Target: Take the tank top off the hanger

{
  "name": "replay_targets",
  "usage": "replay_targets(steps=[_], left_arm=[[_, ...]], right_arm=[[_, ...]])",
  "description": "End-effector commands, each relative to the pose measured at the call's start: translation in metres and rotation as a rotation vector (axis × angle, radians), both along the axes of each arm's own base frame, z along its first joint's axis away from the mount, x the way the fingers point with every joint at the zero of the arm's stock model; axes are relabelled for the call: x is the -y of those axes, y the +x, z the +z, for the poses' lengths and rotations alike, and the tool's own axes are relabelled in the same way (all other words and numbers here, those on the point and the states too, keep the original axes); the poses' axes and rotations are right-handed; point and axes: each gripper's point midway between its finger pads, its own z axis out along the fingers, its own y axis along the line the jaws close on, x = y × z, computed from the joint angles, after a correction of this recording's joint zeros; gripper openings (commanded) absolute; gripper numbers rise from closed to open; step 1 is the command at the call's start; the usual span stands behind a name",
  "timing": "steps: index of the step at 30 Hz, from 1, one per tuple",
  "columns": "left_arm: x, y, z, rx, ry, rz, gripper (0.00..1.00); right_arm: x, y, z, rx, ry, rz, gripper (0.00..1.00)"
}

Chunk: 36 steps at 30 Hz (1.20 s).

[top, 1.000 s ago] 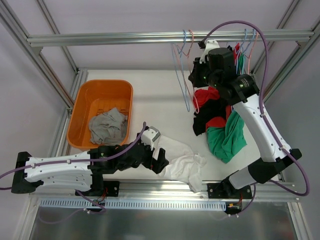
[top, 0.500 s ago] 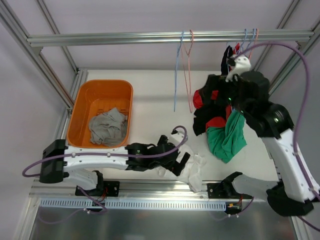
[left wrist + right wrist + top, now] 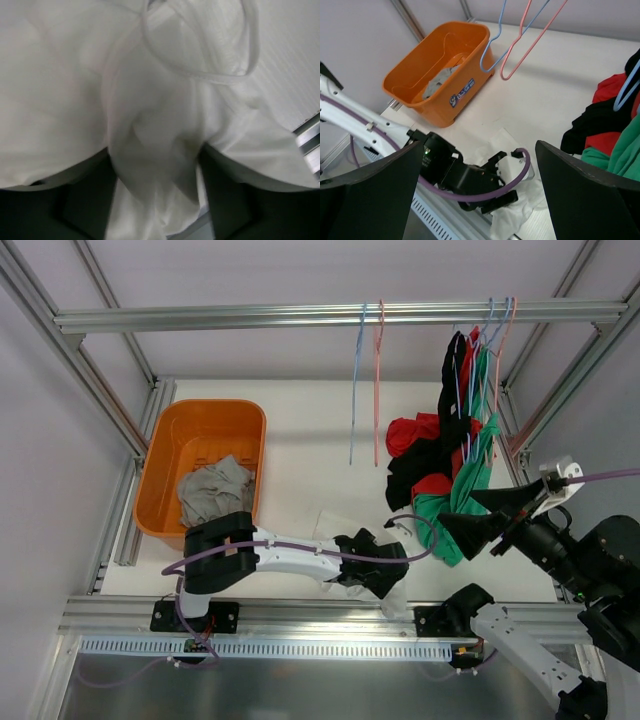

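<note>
You have only one bit of print here: a white sticker point(image 3: 461, 94) with blue marks on the orange plastic tub's point(image 3: 432, 109) wall (too small to read).

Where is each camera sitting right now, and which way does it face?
Top: fixed above and behind, looking down on orange bin and rail; left arm, right arm show.
Left wrist: close over the white top; its dark fingers at the bottom.
Right wrist: raised, facing the bin and left arm; its fingers fill both lower corners.
Shared: top and right wrist show the bin.
</note>
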Motion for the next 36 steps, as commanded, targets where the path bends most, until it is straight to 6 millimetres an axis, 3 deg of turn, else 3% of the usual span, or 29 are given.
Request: replay_targets(steps=[1,3,4,8,11,12,14,18,22,26,29,31,32,35,36], left_arm=[[-0.02,-0.004,-0.025,-0.01,0.099,0.037,0.54],[-0.028,-0.005,-0.024,-0.014,0.099,0.056,0.26],[-0.032,-0.004,-0.023,-0.011,0.095,0.073,0.0],[-0.051,0.0,0.011,0.026,0.044,0.124,0.0],[-0.075,0.011,0.059,0.105,-0.015,0.193,0.0],[-0.087,0.014,0.086,0.131,-0.052,0.219,0.0],[-0.101,0.028,0.123,0.213,-0.091,0.267,0.0],[-0.145,0.057,0.188,0.286,-0.157,0.372,0.0],[-0.191,0.086,0.231,0.322,-0.19,0.483,0.0],[-0.238,0.111,0.291,0.404,-0.287,0.604,0.0],[-0.277,0.133,0.312,0.45,-0.276,0.704,0.0],[-0.291,0.142,0.317,0.445,-0.258,0.714,0.0],[-0.309,0.154,0.319,0.453,-0.239,0.777,0.0],[-0.332,0.17,0.309,0.423,-0.197,0.841,0.0],[-0.336,0.174,0.306,0.411,-0.192,0.856,0.07]], right_arm=[[-0.004,-0.027,-0.003,-0.001,0.06,0.093,1.0],[-0.001,-0.035,-0.001,0.014,0.083,0.099,0.99],[0.001,-0.041,0.0,0.033,0.095,0.109,0.99],[0.006,-0.05,0.006,0.068,0.123,0.11,1.0],[0.008,-0.051,0.006,0.075,0.127,0.101,1.0],[0.009,-0.051,0.006,0.074,0.13,0.1,0.99],[0.009,-0.05,0.003,0.073,0.128,0.095,0.99],[0.011,-0.048,0.002,0.073,0.126,0.08,1.0],[0.011,-0.046,0.003,0.069,0.124,0.072,1.0],[0.011,-0.038,-0.001,0.057,0.109,0.047,0.99],[0.009,-0.031,-0.005,0.039,0.093,0.034,0.99],[0.006,-0.026,-0.009,0.017,0.082,0.035,0.99],[0.005,-0.024,-0.01,0.01,0.078,0.03,0.99],[0.006,-0.011,-0.018,-0.02,0.057,-0.016,1.0],[0.01,-0.004,-0.019,-0.031,0.057,-0.056,0.99]])
